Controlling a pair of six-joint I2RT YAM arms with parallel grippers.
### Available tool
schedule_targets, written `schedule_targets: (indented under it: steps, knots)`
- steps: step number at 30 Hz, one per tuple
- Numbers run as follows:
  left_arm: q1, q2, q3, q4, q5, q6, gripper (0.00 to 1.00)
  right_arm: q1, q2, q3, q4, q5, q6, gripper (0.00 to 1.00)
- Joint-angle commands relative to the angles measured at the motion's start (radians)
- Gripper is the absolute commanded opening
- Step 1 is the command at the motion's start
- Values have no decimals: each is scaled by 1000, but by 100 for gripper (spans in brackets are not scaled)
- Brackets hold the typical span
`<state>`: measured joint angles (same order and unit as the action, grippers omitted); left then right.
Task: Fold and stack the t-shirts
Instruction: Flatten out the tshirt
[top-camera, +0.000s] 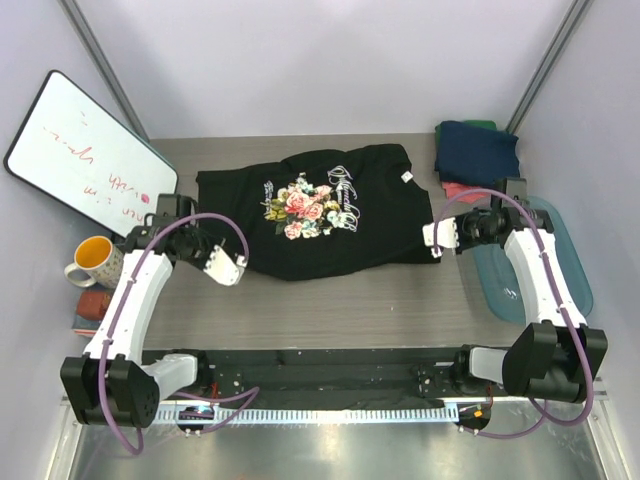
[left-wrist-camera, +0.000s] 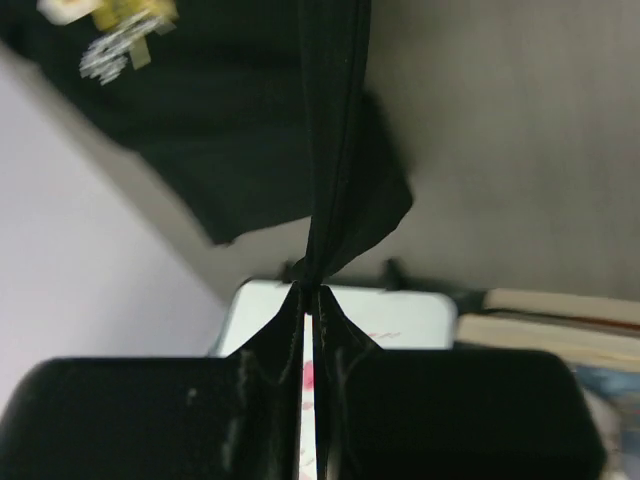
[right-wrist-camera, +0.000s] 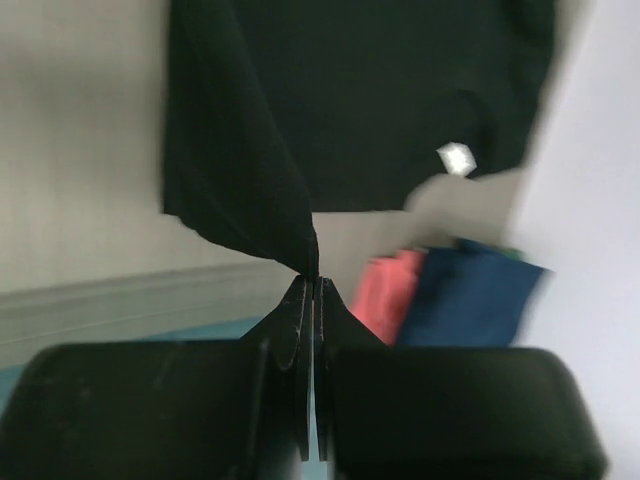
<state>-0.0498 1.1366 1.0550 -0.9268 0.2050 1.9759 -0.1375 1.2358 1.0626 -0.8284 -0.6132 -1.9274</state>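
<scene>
Left arm (top-camera: 128, 305): up from the near-left base, elbow out, forearm angled in toward the middle of the desk (top-camera: 350, 300).
Left hand (top-camera: 236, 266): closed tight on the near-left edge of the black t-shirt (top-camera: 375, 230), a thin pinch of cloth between the fingers.
Right arm (top-camera: 548, 285): up from the near-right base, passing over the blue tub (top-camera: 575, 290), wrist turned inward.
Right hand (top-camera: 434, 240): closed tight on the shirt's right edge, near its front corner.
Near-left clutter: yellow mug (top-camera: 90, 262) and books (top-camera: 92, 308), just outside the left arm.
Black t-shirt: spread across the middle of the desk, rose print (top-camera: 305, 207) facing up, lying sideways to the overhead camera.
Wrist views only: cloth rising from each closed pinch as a narrow drawn-up fold — not visible from overhead.
Overhead view only: both arms and the whole shirt at once.
Stack, far right: navy t-shirt (top-camera: 477, 150) on top, coral-red t-shirt (top-camera: 458, 190) showing at its near edge, green t-shirt (top-camera: 480, 124) a strip at its far edge.
Writing: white script beside the roses, too small to read; white tag (top-camera: 408, 177) at the neck, no text legible; red scribbles on the whiteboard (top-camera: 85, 150) at far left — unreadable.
</scene>
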Motion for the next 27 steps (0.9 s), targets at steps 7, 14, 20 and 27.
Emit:
schedule_targets:
  steps: [7,14,20,27]
  knots:
    - [7,32,-58,-394,-76,-22,0,-5,18,36,-357,84,-170,1]
    - [7,2,-107,-467,-107,17,0,-16,19,22,-492,150,-275,1]
    - [7,-38,-162,-543,-98,51,0,-31,-16,-39,-592,191,-370,1]
    - [7,-98,-277,-580,-145,55,0,-48,-70,-121,-670,262,-456,1]
